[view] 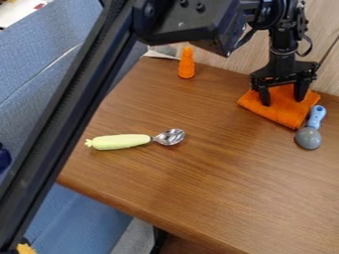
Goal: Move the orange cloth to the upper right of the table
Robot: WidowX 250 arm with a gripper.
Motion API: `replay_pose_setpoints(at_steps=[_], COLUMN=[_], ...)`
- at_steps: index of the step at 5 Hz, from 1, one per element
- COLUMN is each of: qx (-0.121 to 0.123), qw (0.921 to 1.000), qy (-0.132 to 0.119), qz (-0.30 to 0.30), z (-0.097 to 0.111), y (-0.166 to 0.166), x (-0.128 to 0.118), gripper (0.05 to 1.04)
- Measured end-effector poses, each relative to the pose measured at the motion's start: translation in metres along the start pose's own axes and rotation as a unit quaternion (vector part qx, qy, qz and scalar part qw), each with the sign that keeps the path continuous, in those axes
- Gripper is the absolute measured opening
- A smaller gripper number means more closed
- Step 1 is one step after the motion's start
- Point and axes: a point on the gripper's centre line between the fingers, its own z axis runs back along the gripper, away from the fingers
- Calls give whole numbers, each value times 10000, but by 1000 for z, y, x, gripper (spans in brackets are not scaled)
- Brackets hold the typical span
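The gripper [283,99] hangs at the upper right of the camera view, pointing down, its two fingers apart over the orange cloth. Beneath it the orange cloth [283,112] lies flat on the brown table [218,173], near the back edge by the wood-panelled wall. Both fingertips overlap the cloth's upper part; whether they touch it, I cannot tell. Part of the cloth's back side is hidden behind the gripper.
A grey ball-shaped end with a blue handle [309,138] lies just right of the cloth. An orange cone-like object [187,63] stands near the back edge. Left of centre lies a spoon with a pale green handle [119,142]. The arm crosses the top and left.
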Motion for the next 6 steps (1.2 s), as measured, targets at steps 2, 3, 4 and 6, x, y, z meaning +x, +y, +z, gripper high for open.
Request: replay_pose_setpoints(at_steps=[2, 3, 4, 6], qx=[-161, -277, -127, -129], qw=[9992, 9969, 9952, 9952], qy=[-339, -684, -838, -835], qz=[-161, -268, -485, -499], z=[30, 60, 69, 69], y=[-11, -15, -14, -15], x=[-2, 2, 1, 0], gripper=[999, 999, 999, 999])
